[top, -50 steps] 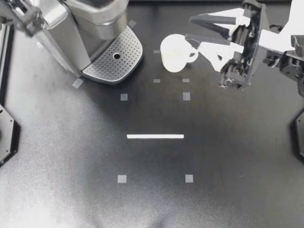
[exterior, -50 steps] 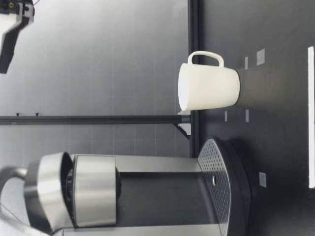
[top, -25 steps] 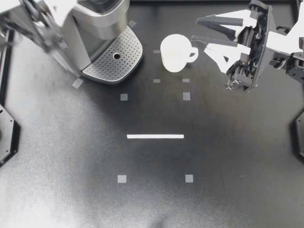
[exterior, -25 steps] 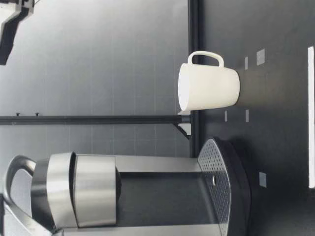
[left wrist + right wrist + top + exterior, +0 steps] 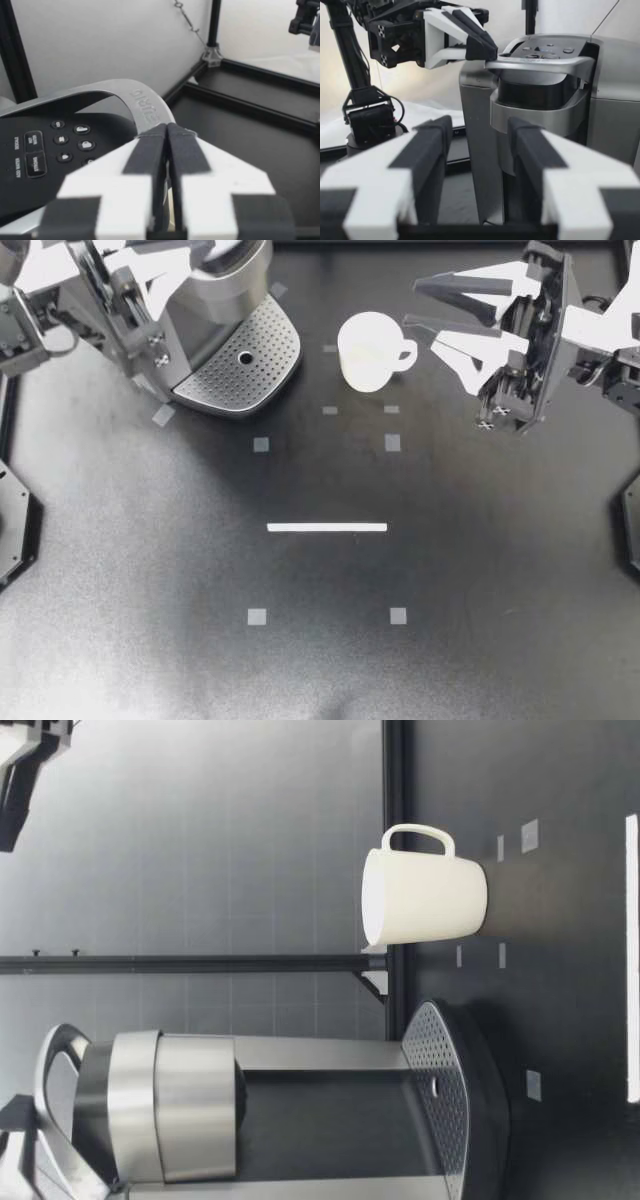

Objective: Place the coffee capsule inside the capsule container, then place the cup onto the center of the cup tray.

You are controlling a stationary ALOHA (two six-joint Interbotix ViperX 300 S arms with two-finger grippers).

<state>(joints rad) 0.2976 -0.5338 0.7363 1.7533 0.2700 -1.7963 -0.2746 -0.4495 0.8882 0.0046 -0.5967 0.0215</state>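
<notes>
My left tool [image 5: 195, 255] sits over the top of the coffee machine [image 5: 215, 285] at the far left corner of the surface [image 5: 320, 660], its two fingers pressed narrow, pad against pad. Seen from the left wrist, the closed fingertips [image 5: 150, 145] lie right at the curved silver handle [image 5: 142, 105] of the machine's lid, just beside the dark button panel [image 5: 60, 150]; I see nothing between the fingers. From the right wrist, the same left tool [image 5: 487, 50] points its tips at the near end of that handle [image 5: 545, 64].

My right tool [image 5: 412, 303] hangs at the far right of the surface, fingers spread wide and holding nothing. In its own wrist view the two fingers [image 5: 430, 150] frame the front of the machine [image 5: 550, 115] across the surface.

The white cup [image 5: 368, 352] stands upright on the surface, between the machine's perforated cup tray [image 5: 250, 365] and my right tool, its handle turned toward that tool and apart from the fingertips. From table height, the cup [image 5: 425, 900] stands beside the tray [image 5: 440, 1085], not on it. A white tape line [image 5: 327, 527] marks the middle of the surface, nearer than the cup, with small grey tape squares [image 5: 260, 444] around it.
</notes>
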